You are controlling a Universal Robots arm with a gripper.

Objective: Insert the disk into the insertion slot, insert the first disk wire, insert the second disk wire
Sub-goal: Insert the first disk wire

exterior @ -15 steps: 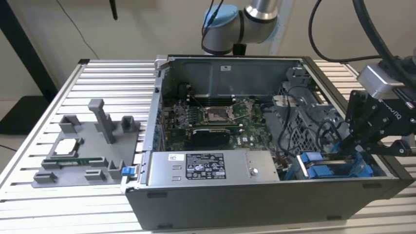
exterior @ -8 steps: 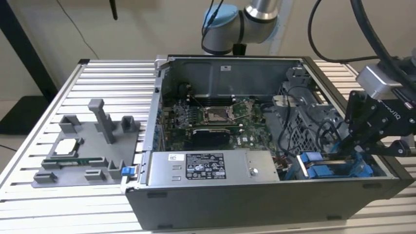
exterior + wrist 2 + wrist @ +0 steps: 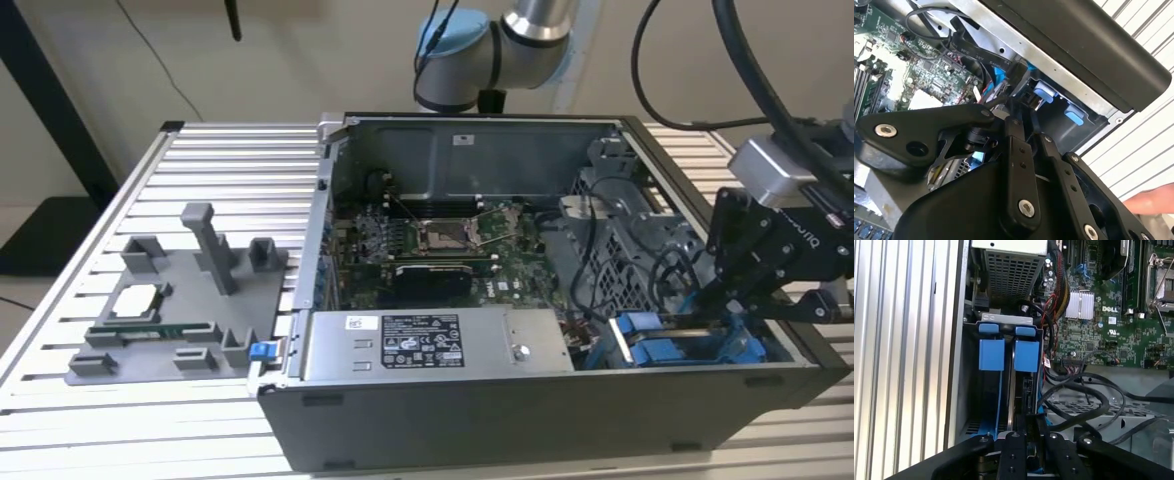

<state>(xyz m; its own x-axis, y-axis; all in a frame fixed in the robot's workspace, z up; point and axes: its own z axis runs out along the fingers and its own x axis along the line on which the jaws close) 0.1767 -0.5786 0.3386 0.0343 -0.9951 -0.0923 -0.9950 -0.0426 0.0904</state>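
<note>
My gripper (image 3: pixel 725 312) reaches down into the bay at the near corner of the open computer case, on the exterior view's right. Its black fingers (image 3: pixel 1013 450) stand close together, shut on the plug of a black disk (image 3: pixel 1024 395) wire. The disk is seen edge-on as a dark strip with a blue carrier edge. It stands in the insertion slot (image 3: pixel 1004 318), a grey metal bay topped by two blue tabs (image 3: pixel 1027 355). The same blue fittings (image 3: pixel 1044 93) lie just past my fingertips in the second wrist view. Black wires (image 3: pixel 1079 395) loop loose beside the bay.
The motherboard (image 3: pixel 441 245) fills the case floor, with a labelled grey power supply (image 3: pixel 427 345) along the near wall and a perforated cage (image 3: pixel 1014 270) beyond the bay. A grey fixture (image 3: pixel 174 310) with parts stands at the exterior view's left. A hand (image 3: pixel 1149 200) shows by the table.
</note>
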